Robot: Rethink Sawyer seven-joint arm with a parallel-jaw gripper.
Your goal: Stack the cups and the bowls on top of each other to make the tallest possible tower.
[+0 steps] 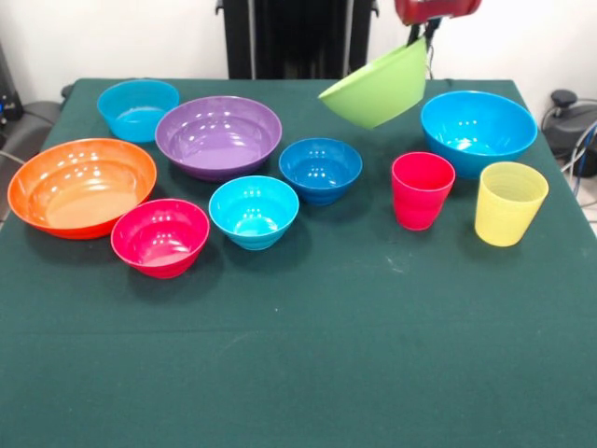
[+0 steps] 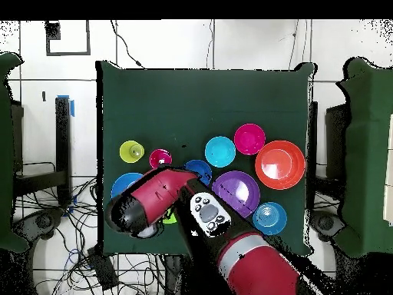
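My gripper [image 1: 417,37] at the top right is shut on the rim of a lime green bowl [image 1: 377,89], which hangs tilted above the cloth. Under it and around stand a bright blue bowl [image 1: 478,131], a red-pink cup [image 1: 422,189] and a yellow cup [image 1: 508,203]. A dark blue bowl [image 1: 320,169], cyan bowl [image 1: 253,211], pink-red bowl [image 1: 160,236], purple bowl [image 1: 218,136], orange bowl [image 1: 81,186] and a far cyan bowl [image 1: 137,108] stand singly. No tower is in view. Overhead, the arm [image 2: 153,200] hides most of the green bowl [image 2: 169,218].
A dark green cloth covers the table [image 1: 308,355], with a broad bare stretch along the near side in the front view. Cables and equipment lie off the table's edges. Overhead, the arm's red forearm [image 2: 253,265] crosses the table's bottom edge.
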